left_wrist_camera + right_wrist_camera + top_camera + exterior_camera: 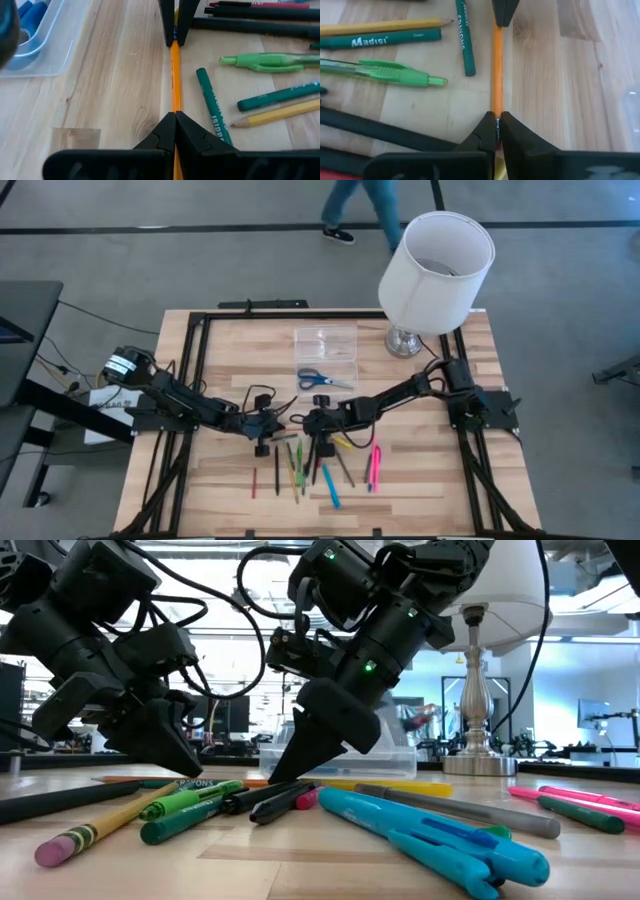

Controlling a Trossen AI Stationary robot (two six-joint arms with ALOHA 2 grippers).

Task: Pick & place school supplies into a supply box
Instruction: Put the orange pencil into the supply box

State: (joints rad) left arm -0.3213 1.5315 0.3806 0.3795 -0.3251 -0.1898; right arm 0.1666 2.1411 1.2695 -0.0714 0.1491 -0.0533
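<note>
An orange pencil lies level between my two grippers, close above or on the wooden table. My left gripper is shut on it partway along. My right gripper is shut on its other end. In the high view they stand side by side, left gripper and right gripper, near the table's middle. Other school supplies lie around them: a green pen, green pencils, a yellow pencil and black markers. The clear supply box sits farther back, with blue-handled scissors inside it. My left gripper pinches the orange pencil's shaft between its two fingertips, slanting down, in line with the pencil. The shaft runs on under the fingers. Whether the pencil is clear of the table I cannot tell. My right gripper pinches the pencil at its metal band end between its fingertips, slanting down from the opposite side, also in line with the pencil. A yellow bit shows behind the fingers.
A white-shaded lamp stands at the table's far right corner. Pink markers and a blue pen lie nearer the front edge. A person's legs pass behind the table. Bare wood lies left and right of the pile.
</note>
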